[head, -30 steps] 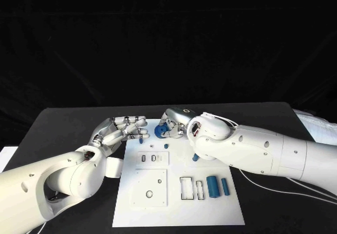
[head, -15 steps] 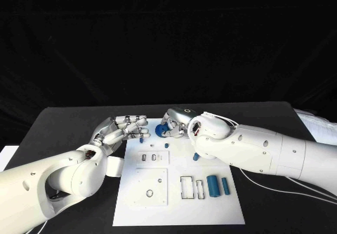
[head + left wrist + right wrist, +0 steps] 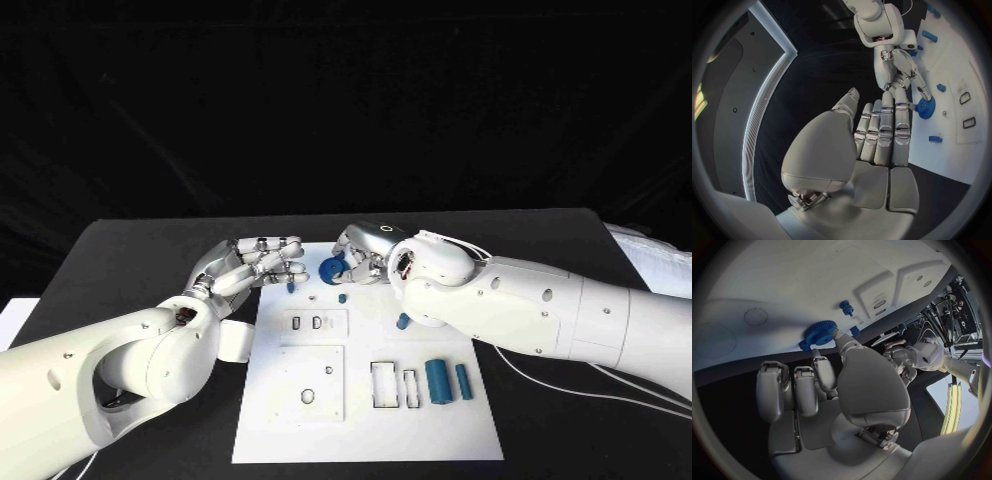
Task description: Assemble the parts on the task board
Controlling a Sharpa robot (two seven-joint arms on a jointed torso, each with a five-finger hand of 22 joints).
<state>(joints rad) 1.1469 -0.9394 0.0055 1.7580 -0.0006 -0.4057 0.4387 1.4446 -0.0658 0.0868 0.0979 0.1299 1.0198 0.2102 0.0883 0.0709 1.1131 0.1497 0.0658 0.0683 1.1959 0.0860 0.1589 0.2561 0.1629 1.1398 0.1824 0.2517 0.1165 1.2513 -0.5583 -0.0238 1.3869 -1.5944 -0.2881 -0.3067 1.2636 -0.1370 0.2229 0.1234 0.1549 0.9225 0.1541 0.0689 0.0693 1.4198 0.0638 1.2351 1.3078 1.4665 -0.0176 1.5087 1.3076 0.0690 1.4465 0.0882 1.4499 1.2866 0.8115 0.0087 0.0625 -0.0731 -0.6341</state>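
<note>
Seating the gear: the right robot hand [image 3: 364, 258] held a blue gear [image 3: 333, 268] at the far edge of the task board [image 3: 433, 440], at about 12 o'clock on the white plate, pinched at its fingertips with the other fingers curled in.
Doing it well: judging from the views, the gear wanted to be kept level and lowered squarely onto its spot, with the grip eased only once it sat flat; a tilt could jam it.
Left robot hand: the left robot hand [image 3: 254, 262] hovered at about 10 o'clock of the board, just beside the gear, fingers stretched out side by side and grasping nothing; its fingertips [image 3: 902, 95] came near the gear [image 3: 926, 107], and whether they touched it could not be told.
Other parts: two blue cylinders [image 3: 449, 382] lay side by side at about 4 o'clock on the board; a small blue peg [image 3: 340, 297] stood just nearer than the gear, and another small blue piece [image 3: 401, 322] showed beside the right forearm.
Tabletop: the black tabletop [image 3: 130, 250] carried the board.
Hard to make out: the seat under the gear was covered by fingers; in the right wrist view the gear [image 3: 820, 333] sat against the board, but whether it was on a post could not be told. Part of the board's 2 o'clock side lay behind the right arm.
</note>
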